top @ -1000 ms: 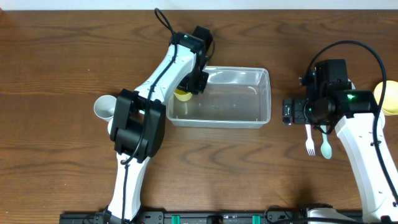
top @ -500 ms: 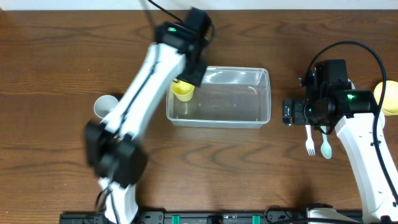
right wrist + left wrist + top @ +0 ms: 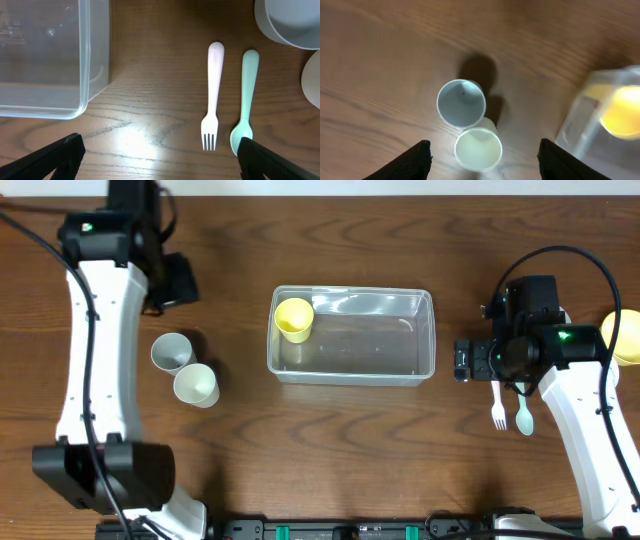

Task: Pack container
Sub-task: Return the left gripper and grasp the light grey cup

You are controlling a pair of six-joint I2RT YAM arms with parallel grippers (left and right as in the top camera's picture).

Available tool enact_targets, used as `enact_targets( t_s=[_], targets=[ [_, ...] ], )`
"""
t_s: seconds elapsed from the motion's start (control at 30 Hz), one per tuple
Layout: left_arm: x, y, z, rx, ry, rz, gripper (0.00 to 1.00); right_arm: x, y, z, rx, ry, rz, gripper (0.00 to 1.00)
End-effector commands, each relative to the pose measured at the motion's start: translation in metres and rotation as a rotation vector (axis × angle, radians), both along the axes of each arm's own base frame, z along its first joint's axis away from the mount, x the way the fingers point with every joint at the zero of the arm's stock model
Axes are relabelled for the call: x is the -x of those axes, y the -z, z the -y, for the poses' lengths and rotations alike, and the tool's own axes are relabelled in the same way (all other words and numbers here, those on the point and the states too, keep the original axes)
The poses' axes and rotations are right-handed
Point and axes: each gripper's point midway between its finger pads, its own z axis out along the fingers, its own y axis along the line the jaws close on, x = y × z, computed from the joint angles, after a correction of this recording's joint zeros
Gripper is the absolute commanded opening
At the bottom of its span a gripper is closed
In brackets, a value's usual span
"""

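Note:
The clear container (image 3: 352, 376) stands at the table's middle, with a yellow cup (image 3: 293, 318) upright inside its left end. My left gripper (image 3: 172, 280) is at the far left, open and empty, above a grey-white cup (image 3: 170, 352) and a pale cream cup (image 3: 196, 385). In the left wrist view the open jaws (image 3: 484, 146) frame the cream cup (image 3: 478, 148), with the grey-white cup (image 3: 461, 102) beyond it and the container (image 3: 587, 125) at the right. My right gripper (image 3: 465, 360) is open and empty, right of the container (image 3: 92, 60).
A white fork (image 3: 497, 408) and a mint spoon (image 3: 524, 413) lie side by side under the right arm; they also show in the right wrist view, fork (image 3: 214, 95) and spoon (image 3: 246, 100). A yellow bowl (image 3: 625, 335) sits at the right edge. A white bowl (image 3: 290, 22) shows too.
My left arm has swung from the container's left end to the table's far left, leaving the yellow cup in the container. The right arm has not moved.

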Motion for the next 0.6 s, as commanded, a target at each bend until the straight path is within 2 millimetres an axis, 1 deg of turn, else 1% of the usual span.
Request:
enact_targets(
  t_s=[0.0,0.17,0.3,0.43,0.57],
  targets=[
    [0.007,0.039,-0.002,0.095,-0.077,-0.076,0.69,-0.004,-0.005,0.003,0.009,0.006,0.013,0.99],
    [0.018,0.093,-0.005,0.100,-0.094,-0.142,0.69,-0.004,-0.004,0.003,0.009,0.006,0.013,0.99],
    [0.024,0.126,-0.005,0.100,-0.094,-0.156,0.70,-0.004,-0.004,0.003,0.009,0.006,0.013,0.99],
    [0.022,0.147,-0.006,0.095,-0.094,-0.138,0.74,-0.003,-0.004,0.003,0.009,0.006,0.009,0.99],
    [0.013,0.159,-0.007,0.094,-0.093,-0.124,0.73,-0.003,-0.004,0.003,0.009,0.006,0.006,0.99]
  ],
)
